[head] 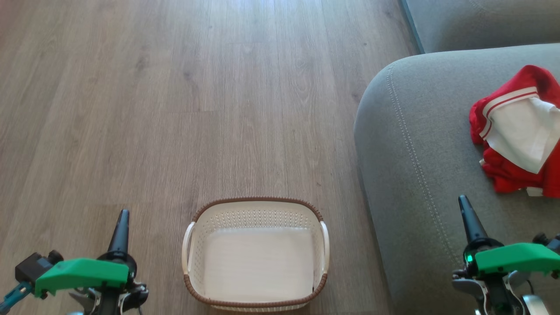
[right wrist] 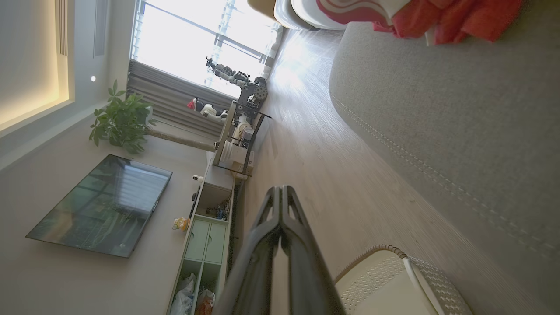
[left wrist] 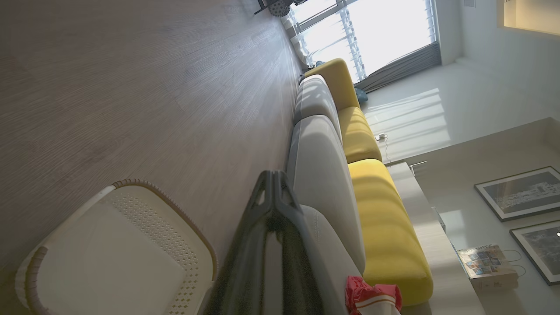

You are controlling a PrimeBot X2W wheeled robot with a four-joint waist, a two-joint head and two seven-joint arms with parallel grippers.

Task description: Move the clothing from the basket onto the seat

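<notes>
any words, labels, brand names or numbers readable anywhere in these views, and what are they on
No text can be read in any view.
On the colourful printed paper bag: a line of print along its top edge, too blurred to read.
On the bright red and white fabric clothing: no lettering faces the cameras.
On the cream-white perforated plastic basket: no label.
On the dark flat wall screen: no brand mark legible.

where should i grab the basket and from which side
Take the basket by its left handle, coming from above: it stands upright on the floor, and the handle seems to bow clear of the rim, leaving a gap to hook into.
</notes>
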